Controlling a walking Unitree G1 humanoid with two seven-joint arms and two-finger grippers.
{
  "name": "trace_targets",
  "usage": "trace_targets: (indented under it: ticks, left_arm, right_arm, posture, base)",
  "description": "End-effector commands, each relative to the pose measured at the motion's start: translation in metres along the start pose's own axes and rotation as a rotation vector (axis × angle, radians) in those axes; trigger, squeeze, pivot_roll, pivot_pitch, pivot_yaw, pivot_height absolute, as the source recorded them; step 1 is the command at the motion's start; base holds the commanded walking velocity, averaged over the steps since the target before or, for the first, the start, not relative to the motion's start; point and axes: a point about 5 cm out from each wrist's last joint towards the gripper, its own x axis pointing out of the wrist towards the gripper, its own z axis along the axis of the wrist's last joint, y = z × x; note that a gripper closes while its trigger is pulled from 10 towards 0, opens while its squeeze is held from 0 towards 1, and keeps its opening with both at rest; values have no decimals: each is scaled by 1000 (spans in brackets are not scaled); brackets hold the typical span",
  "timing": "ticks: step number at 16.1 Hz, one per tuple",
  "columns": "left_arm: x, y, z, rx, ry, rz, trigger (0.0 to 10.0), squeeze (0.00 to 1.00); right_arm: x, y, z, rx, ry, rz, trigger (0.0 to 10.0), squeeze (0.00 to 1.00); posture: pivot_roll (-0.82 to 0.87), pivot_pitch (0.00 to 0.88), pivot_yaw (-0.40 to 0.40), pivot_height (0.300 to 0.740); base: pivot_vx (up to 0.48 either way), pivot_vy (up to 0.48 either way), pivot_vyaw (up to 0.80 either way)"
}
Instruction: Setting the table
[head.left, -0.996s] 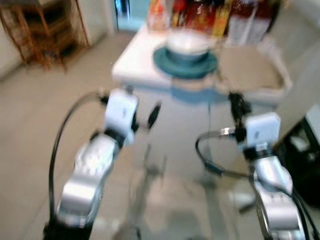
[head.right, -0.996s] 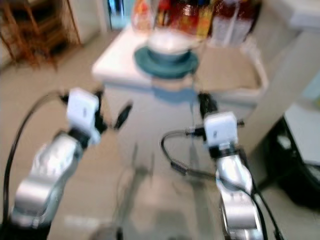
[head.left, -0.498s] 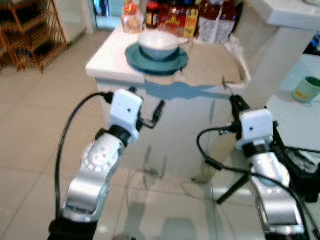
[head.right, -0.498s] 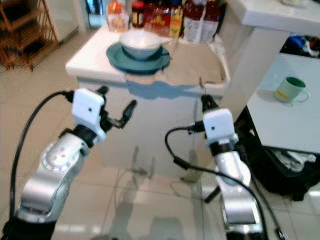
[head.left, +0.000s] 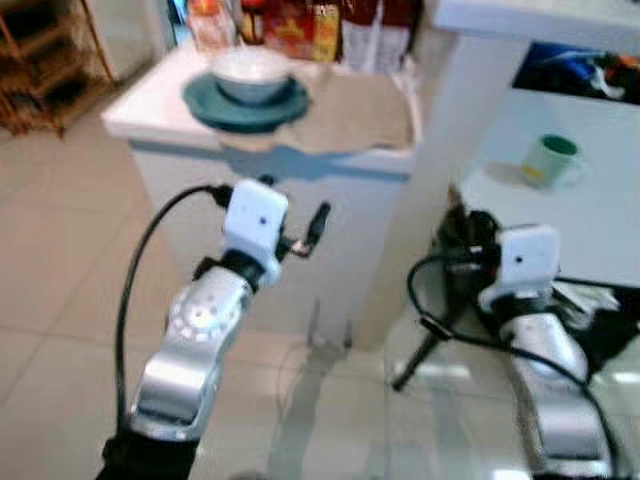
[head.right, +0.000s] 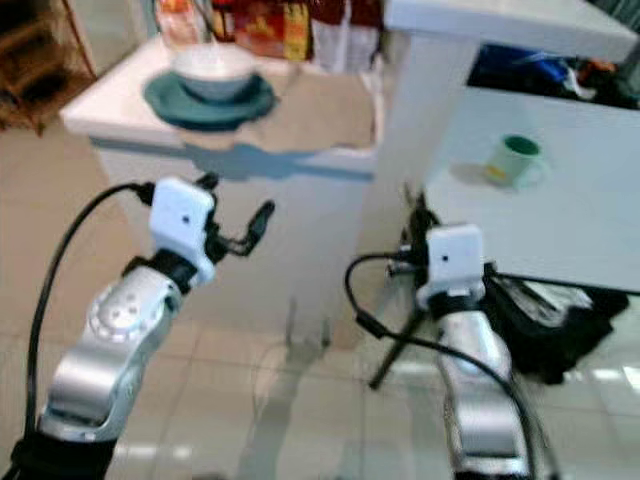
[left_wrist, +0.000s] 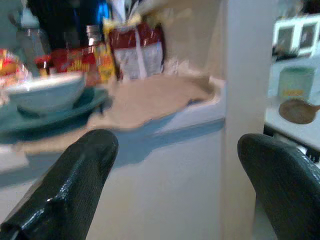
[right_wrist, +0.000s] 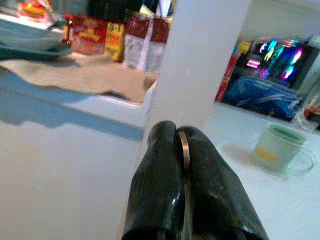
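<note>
in the left eye view, a white bowl (head.left: 248, 72) on a teal plate (head.left: 245, 103) is seen on the white worktop (head.left: 140, 105), with a green mug (head.left: 548, 160) on the lower worktop. in the left wrist view, the left hand (left_wrist: 175, 165) is spread wide. in the right wrist view, the right hand (right_wrist: 181, 150) is pressed together on a thin metal piece (right_wrist: 184, 149).

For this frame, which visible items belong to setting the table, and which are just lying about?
Belongs to the job:
bowl
teal plate
beige cloth
green mug
left gripper, open
right gripper, shut

Lying about:
food packets
black bag
</note>
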Motion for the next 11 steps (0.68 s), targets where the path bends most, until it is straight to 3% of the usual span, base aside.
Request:
trace_targets:
  ticks: [1,2,4,7,11]
  left_arm:
    - [3,2,3,-20,-12,21,10000,0]
    - [3,8,-2,-63,1,79,10000,0]
    - [1,19,-12,-100,38,149,10000,0]
    - [-6,34,-22,-70,66,183,10000,0]
    - [-5,33,-21,-62,59,183,10000,0]
  right_arm:
    - [2,-12,6,75,-21,-73,10000,0]
    - [2,-19,9,133,-36,-111,10000,0]
    - [2,-24,11,152,-53,-109,10000,0]
    - [-2,-28,19,140,-112,-86,10000,0]
    - [-3,-31,19,130,-114,-86,10000,0]
  posture:
    - [42,44,-31,740]
    - [42,46,-32,740]
    - [40,47,-34,740]
    - [42,53,-40,740]
    - [42,59,-41,740]
  base:
    - [0,-431,0]
    - [0,-431,0]
    - [0,-435,0]
    - [0,-441,0]
    - [0,-444,0]
